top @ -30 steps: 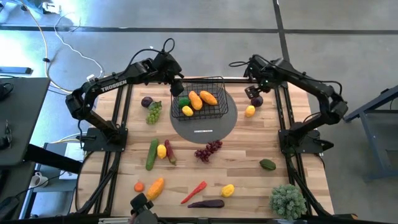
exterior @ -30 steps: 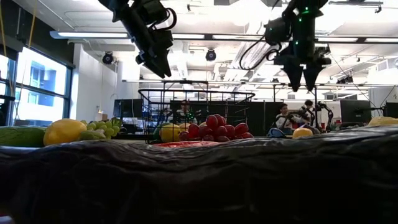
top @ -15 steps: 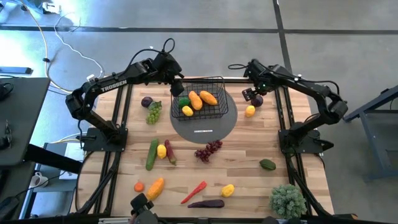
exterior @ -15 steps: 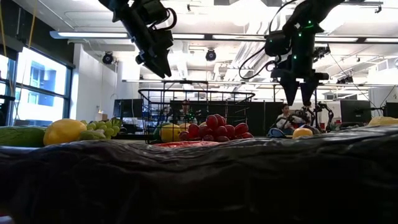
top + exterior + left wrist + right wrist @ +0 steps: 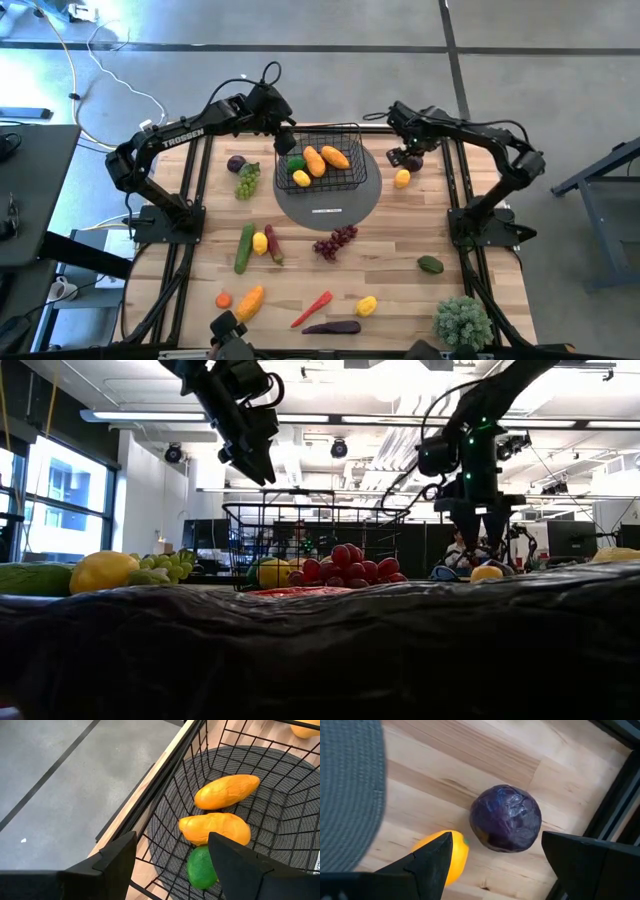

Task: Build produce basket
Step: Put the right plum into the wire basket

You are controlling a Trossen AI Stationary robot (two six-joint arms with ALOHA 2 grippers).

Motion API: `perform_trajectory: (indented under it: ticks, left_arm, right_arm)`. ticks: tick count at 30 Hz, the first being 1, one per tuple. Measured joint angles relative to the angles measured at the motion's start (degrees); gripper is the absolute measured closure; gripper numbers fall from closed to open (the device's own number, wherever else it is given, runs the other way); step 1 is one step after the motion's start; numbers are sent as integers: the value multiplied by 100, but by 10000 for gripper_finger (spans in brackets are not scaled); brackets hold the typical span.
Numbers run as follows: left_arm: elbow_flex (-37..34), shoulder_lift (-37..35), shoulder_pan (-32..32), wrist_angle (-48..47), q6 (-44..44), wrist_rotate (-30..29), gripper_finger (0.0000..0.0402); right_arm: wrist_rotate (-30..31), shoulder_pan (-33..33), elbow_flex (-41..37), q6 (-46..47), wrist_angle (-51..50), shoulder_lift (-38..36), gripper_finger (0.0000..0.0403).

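Note:
The black wire basket (image 5: pixel 341 183) stands on the grey round mat (image 5: pixel 350 200) at the table's far middle. In it lie two orange fruits (image 5: pixel 226 791), a green one (image 5: pixel 201 867) and a yellow one (image 5: pixel 301 178). My left gripper (image 5: pixel 284 141) hangs open above the basket's far left corner (image 5: pixel 170 870). My right gripper (image 5: pixel 407 157) points down, open, just above a dark purple cabbage (image 5: pixel 506 818) lying on the wood right of the mat. Its fingers (image 5: pixel 432 862) stand on either side of the cabbage, clear of it. A yellow lemon (image 5: pixel 447 854) lies beside the cabbage.
Loose produce lies over the table: green grapes (image 5: pixel 246 180), a cucumber (image 5: pixel 245 247), purple grapes (image 5: pixel 335 240), a red chilli (image 5: pixel 311 309), an eggplant (image 5: pixel 331 327) and a lemon (image 5: pixel 366 305). A green broccoli head lies at the near right corner.
My right gripper has come down toward the purple cabbage, staying open and shifting slightly toward the mat. My left gripper and the basket have kept still.

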Motion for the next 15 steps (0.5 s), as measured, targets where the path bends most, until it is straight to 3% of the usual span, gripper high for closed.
perform_trajectory:
  ticks: [15]
  left_arm:
    - [0, 0, -2, 0, 3, -1, 165]
  right_arm:
    - [140, -181, 0, 299, 63, 295, 114]
